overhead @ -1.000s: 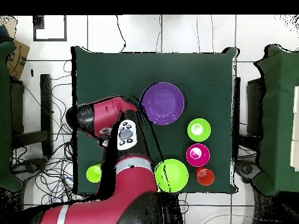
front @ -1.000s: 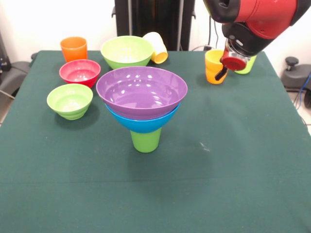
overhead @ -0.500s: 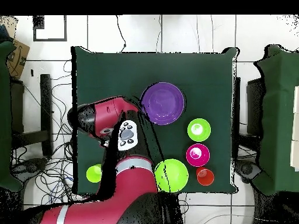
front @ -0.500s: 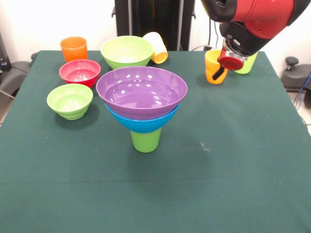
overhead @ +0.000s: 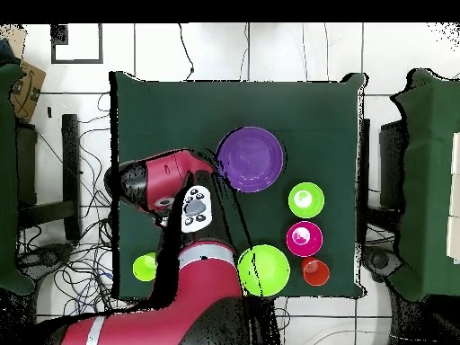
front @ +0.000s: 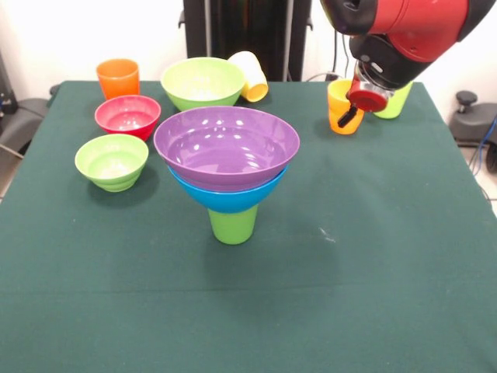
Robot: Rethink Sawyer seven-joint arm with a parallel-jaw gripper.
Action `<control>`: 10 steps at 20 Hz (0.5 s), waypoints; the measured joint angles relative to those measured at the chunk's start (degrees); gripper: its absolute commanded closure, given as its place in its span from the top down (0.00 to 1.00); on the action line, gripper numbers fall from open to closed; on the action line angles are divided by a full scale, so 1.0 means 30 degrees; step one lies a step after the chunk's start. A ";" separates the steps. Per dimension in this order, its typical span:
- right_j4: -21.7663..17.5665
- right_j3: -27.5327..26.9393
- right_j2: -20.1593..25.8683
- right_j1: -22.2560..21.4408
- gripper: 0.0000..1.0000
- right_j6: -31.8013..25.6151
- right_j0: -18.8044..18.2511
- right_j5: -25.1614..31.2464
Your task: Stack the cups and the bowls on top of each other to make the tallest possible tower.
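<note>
Purple tower: I see wide purple plastic bowl [front: 226,147] on large blue bowl [front: 227,200] on green cup [front: 232,224], mid-table.
Gripper [front: 354,109]: in front of orange-yellow cup [front: 340,105], far edge; I cannot tell its state.
Writing: none legible.

You see glossy, smooth plastic on the purple bowl [front: 226,148], the blue bowl [front: 227,199] under it and the small red bowl [front: 127,115]. The table [front: 373,256] wears matt green cloth. The arm [front: 404,31] has shiny red shells.

We list, on the dark green table [front: 388,256]: purple bowl [front: 226,147], blue bowl [front: 227,199], green cup [front: 233,224]; lime bowls, large [front: 203,81] and small [front: 112,161]; red bowl [front: 127,116]; orange cup [front: 118,78]; pale yellow cup [front: 250,75]; orange-yellow cup [front: 338,106]; red-and-black arm [front: 404,31].
</note>
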 measured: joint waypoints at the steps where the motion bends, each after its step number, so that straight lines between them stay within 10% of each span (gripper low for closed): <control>1: 0.0000 0.0008 -0.0008 0.0008 1.00 0.0000 -0.0002 0.0000; 10: 0.0000 0.0193 -0.0025 0.0088 1.00 0.0000 -0.0002 0.0000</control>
